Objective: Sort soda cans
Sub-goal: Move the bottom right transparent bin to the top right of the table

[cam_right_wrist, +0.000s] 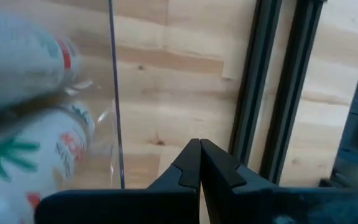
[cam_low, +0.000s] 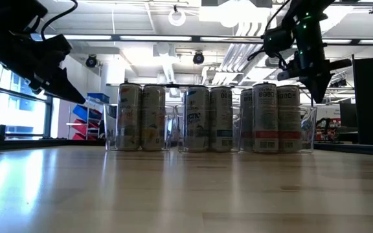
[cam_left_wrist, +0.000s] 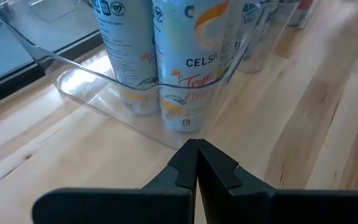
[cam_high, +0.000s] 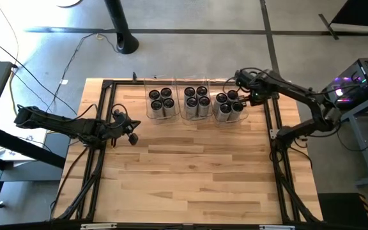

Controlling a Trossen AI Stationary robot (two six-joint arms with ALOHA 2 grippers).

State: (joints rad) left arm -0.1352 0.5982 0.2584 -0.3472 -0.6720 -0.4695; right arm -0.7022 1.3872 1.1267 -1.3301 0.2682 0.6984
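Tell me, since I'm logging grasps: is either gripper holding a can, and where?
Nothing is held: left gripper and right gripper are both shut and empty.

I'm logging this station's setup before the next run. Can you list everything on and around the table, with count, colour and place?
Upright soda cans with dark tops and pale printed sides: twelve, four per bin, along the table's far edge.
Clear plastic rectangular bins: three, transparent, side by side at the far edge.
Light wooden butcher-block table: one, near half bare.
Black metal frame rails: dark, along the table's left, right and far sides.
Black floor stand with round base: one, on the grey floor beyond the table.
Left claw: shut, empty, left of the bins.
Right claw: shut, empty, just right of the right bin.
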